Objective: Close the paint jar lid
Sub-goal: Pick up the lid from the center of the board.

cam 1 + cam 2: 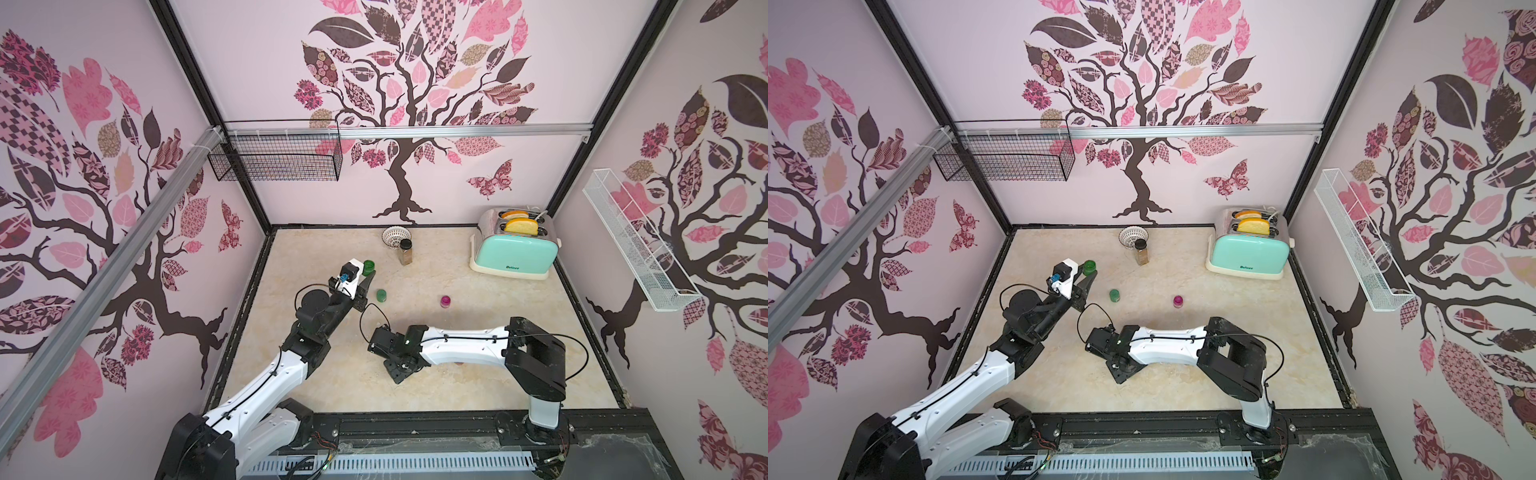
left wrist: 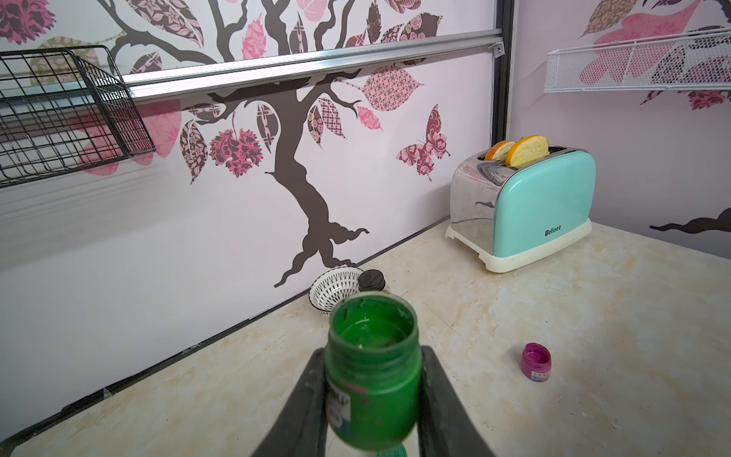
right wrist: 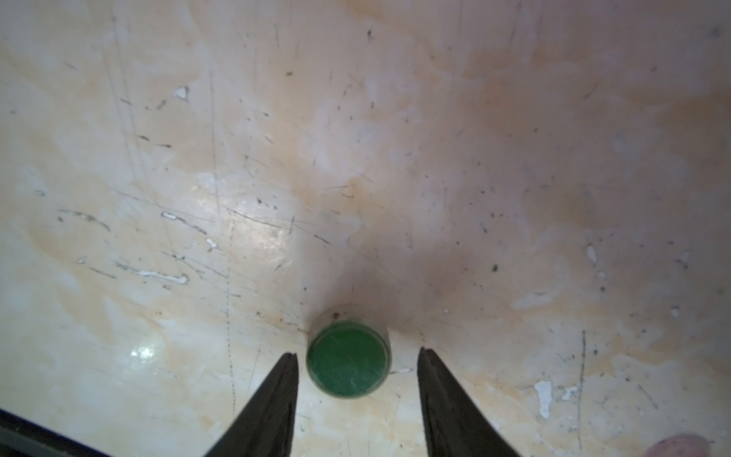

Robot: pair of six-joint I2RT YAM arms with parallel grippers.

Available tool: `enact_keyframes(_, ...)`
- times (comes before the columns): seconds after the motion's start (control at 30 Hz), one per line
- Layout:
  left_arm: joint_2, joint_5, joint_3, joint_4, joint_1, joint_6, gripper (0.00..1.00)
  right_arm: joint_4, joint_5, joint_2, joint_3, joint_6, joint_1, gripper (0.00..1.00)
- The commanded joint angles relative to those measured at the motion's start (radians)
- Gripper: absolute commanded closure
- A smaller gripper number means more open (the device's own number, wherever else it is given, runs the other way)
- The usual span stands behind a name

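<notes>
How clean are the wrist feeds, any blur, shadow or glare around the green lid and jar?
Right wrist view: green lid slightly soft, sitting in a dark shadow between tips of the open right claw, glare spots on the table. Left wrist view: green jar blurs toward its base near the lens; toaster is sharp.

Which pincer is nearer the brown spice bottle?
Left. The left pincer, gripping the green jar, sits fairly near the spice bottle; the right pincer hangs well toward the front.

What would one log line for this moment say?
left jaws: shut on open green paint jar | right jaws: open, either side of green lid on table | lid: not gripped
</notes>
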Motion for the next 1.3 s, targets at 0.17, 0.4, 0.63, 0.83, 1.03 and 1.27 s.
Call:
enact_keyframes(0.17, -0.013, 0.012, -0.011, 0.012, 0.002, 0.006, 0.82, -0.014, 0.003, 0.045, 0.060, -0.004, 0.007, 0.51)
enact_keyframes(0.4, -0.016, 0.014, -0.011, 0.012, 0.003, 0.007, 0.82, -0.022, 0.006, 0.059, 0.068, -0.001, 0.006, 0.55)
enact_keyframes(0.63, -0.018, 0.015, -0.012, 0.010, 0.003, 0.009, 0.82, -0.030, 0.006, 0.065, 0.072, 0.006, 0.004, 0.59)
enact_keyframes(0.83, -0.020, 0.015, -0.013, 0.009, 0.002, 0.011, 0.82, -0.034, 0.000, 0.059, 0.065, 0.009, 0.005, 0.56)
enact_keyframes(1.03, -0.018, 0.017, -0.012, 0.009, 0.002, 0.011, 0.82, -0.029, -0.006, 0.050, 0.051, 0.010, 0.004, 0.58)
enact_keyframes(1.27, -0.018, 0.019, -0.012, 0.007, 0.002, 0.011, 0.82, -0.031, -0.009, 0.053, 0.049, 0.014, 0.004, 0.66)
